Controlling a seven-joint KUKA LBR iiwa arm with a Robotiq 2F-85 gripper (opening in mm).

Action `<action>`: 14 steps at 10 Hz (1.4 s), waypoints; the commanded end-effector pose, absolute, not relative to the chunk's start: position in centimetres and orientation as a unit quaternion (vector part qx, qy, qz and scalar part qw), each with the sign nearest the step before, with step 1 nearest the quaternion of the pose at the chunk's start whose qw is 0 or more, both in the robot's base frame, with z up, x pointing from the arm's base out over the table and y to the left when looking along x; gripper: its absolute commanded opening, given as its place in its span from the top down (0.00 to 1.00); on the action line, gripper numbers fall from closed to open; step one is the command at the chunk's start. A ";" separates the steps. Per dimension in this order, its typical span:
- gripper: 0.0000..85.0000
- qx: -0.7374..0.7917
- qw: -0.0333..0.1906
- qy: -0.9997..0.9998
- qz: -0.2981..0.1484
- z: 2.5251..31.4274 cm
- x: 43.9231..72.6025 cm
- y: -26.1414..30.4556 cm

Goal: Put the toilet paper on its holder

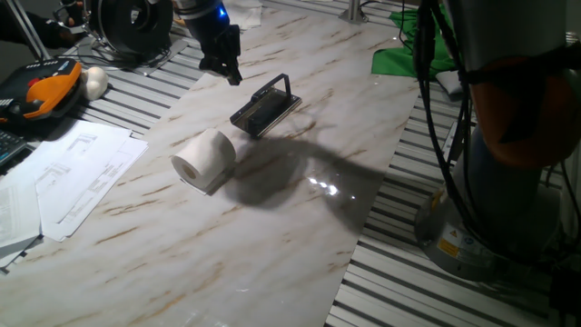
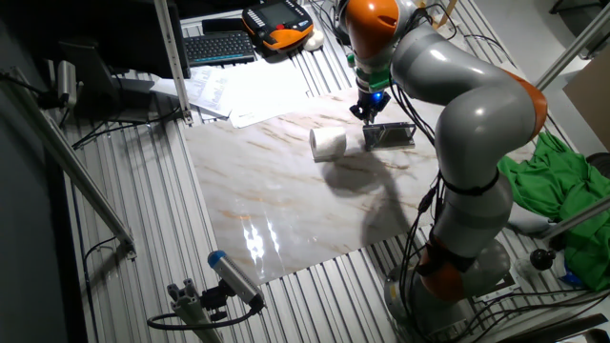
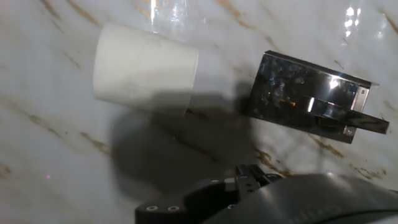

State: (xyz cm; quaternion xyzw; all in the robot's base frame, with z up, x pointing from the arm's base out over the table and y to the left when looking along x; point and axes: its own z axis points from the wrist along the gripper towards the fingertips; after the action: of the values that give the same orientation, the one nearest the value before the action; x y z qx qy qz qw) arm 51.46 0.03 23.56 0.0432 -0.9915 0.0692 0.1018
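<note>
Well apart from the task's things, papers (image 1: 64, 173) and an orange-and-black pendant (image 1: 41, 91) with a small white ball (image 1: 94, 82) beside it lie off the marble tabletop's (image 1: 272, 236) edge; a green cloth (image 1: 408, 54) sits at the far side. Nothing stands between roll and holder. The roll (image 1: 205, 160) lies on its side on the tabletop, just beside the holder (image 1: 265, 106), apart from it. The pincer (image 1: 222, 65) hangs above the holder's far end, holding nothing; its fingers are nearly closed. Only the other fixed view shows the whole arm (image 2: 457, 105) and a keyboard (image 2: 219, 45). The hand view shows the holder's shiny base and bar, the pincer body cut off below.
</note>
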 end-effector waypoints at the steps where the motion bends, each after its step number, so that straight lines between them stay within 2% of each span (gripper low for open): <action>1: 1.00 0.040 0.102 -0.992 0.069 23.6 51.5 0.0; 6: 1.00 -0.004 0.098 -0.992 0.075 23.6 51.5 0.0; 7: 1.00 -0.035 0.089 -0.992 0.077 23.6 51.5 0.0; 8: 1.00 -0.088 0.059 -0.992 0.067 23.7 51.6 0.1; 9: 1.00 -0.177 0.050 -0.983 0.015 24.3 51.7 0.4; 10: 1.00 -0.238 0.053 -0.970 -0.005 25.2 51.9 1.0; 11: 1.00 -0.291 0.048 -0.956 -0.007 26.0 52.1 1.8; 12: 1.00 -0.341 0.027 -0.939 -0.024 26.7 52.3 2.7; 14: 1.00 -0.423 0.027 -0.905 -0.038 27.5 52.6 3.9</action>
State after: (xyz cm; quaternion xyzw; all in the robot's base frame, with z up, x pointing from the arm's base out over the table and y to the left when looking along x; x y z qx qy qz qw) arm 52.61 3.90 27.41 -0.1499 -0.9876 -0.0290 0.0368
